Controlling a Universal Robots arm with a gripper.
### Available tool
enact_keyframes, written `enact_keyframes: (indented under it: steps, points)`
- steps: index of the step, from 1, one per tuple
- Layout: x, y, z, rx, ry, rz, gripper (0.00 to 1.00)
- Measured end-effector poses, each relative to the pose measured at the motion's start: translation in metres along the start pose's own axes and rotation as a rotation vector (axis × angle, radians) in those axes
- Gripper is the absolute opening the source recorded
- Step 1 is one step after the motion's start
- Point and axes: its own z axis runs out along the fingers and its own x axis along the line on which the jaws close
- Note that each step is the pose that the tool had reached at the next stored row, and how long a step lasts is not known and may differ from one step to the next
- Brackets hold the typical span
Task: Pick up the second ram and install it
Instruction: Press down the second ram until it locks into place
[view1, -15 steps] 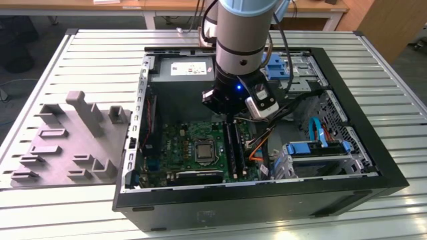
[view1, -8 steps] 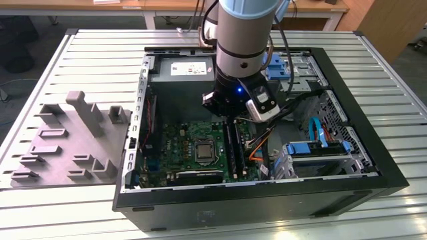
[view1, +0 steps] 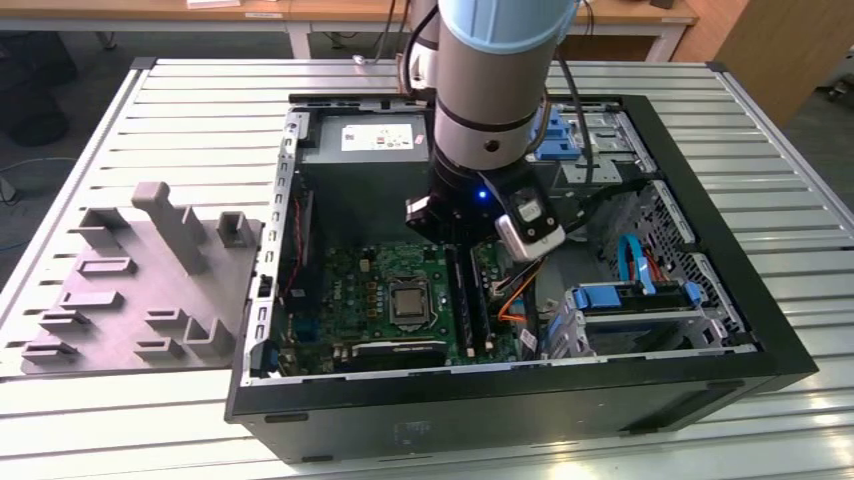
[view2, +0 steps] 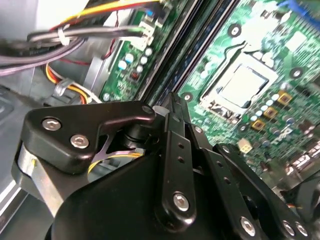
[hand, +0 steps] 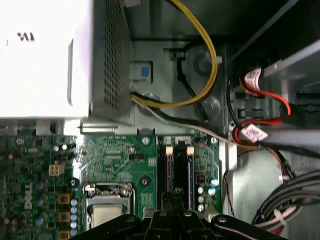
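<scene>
Exterior view | one gripper (view1: 461, 240) down over motherboard (view1: 350, 290) slots | jaws' state: shut | one computer case (view1: 534, 400)

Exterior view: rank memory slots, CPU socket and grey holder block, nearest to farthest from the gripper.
1. Memory slots: right below the gripper, inside the case.
2. CPU socket: beside the slots, toward the exterior view's left.
3. Grey holder block: outside the case, far exterior view's left.

matt black end effector (view2: 172, 107), seemingly plastic; ribbed metal table (view1: 200, 110).
</scene>
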Motion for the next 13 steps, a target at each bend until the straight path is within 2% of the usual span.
enact_keyframes:
  steps: [5, 6, 13]
  points:
    - [-0.0004, -0.0134, -0.0008, 0.0000, 0.0000, 0.000, 0.11]
    - [-0.0006, -0.0195, -0.0012, -0.0001, -0.0001, 0.000, 0.11]
    - [-0.0011, -0.0374, -0.0022, -0.0001, 0.0000, 0.000, 0.11]
